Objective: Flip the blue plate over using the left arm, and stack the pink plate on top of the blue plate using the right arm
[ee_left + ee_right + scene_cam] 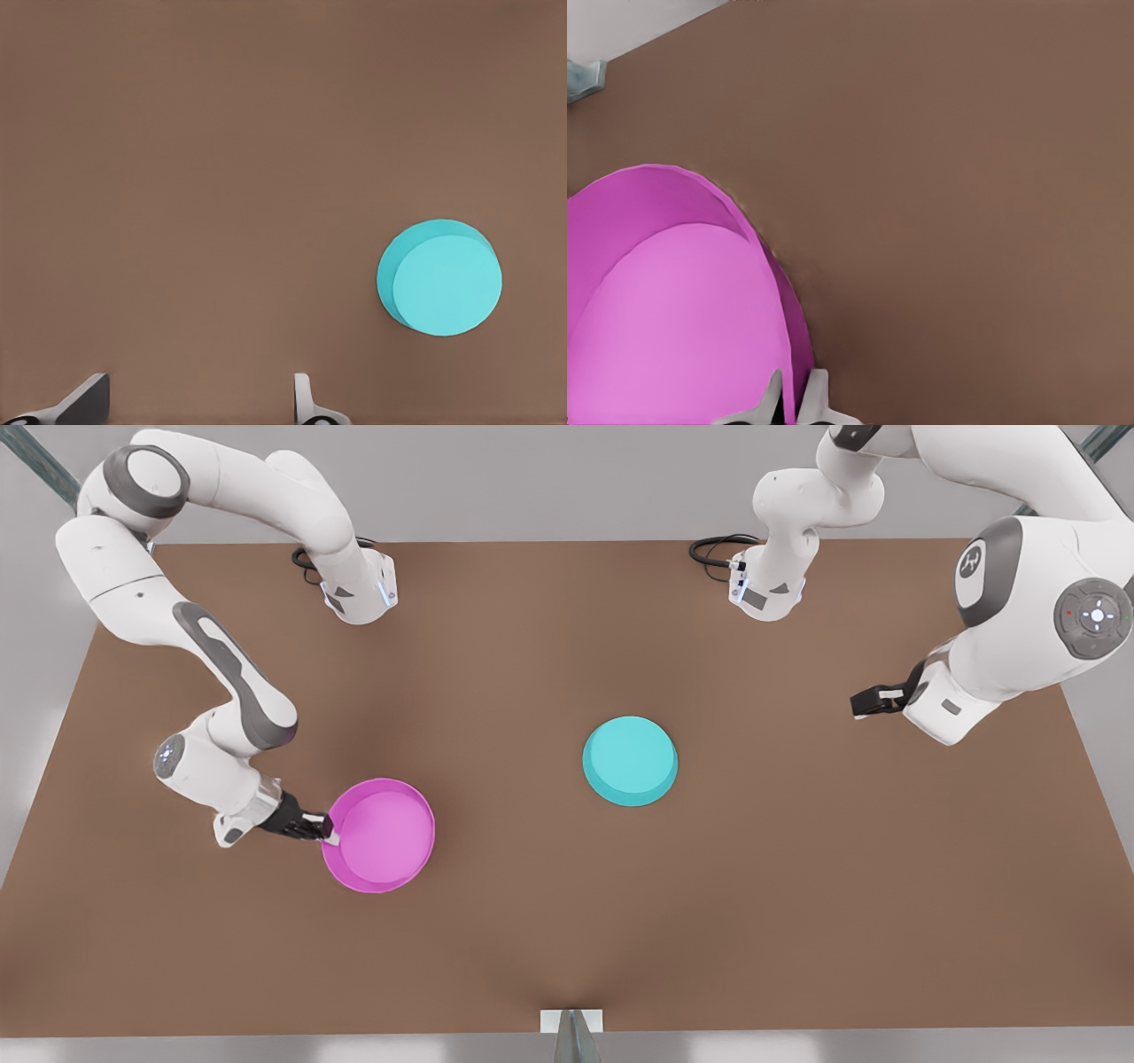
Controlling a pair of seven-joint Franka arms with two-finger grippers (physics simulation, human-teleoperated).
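The pink plate (379, 836) lies open side up toward the front view's left. My right gripper (330, 834) is shut on its left rim. In the right wrist view the rim of the pink plate (682, 310) sits pinched between the fingers of the right gripper (794, 394). The blue plate (630, 760) rests alone at the table's middle with its flat base facing up. My left gripper (858, 704) hangs well away at the front view's right, open and holding nothing. From the left wrist the blue plate (439, 278) lies far ahead of the spread left gripper (195, 400).
Both plates lie on a brown table (797, 903). The arm bases with black cables (719, 549) stand at its far edge. A small metal bracket (571, 1027) sits at the near edge's middle.
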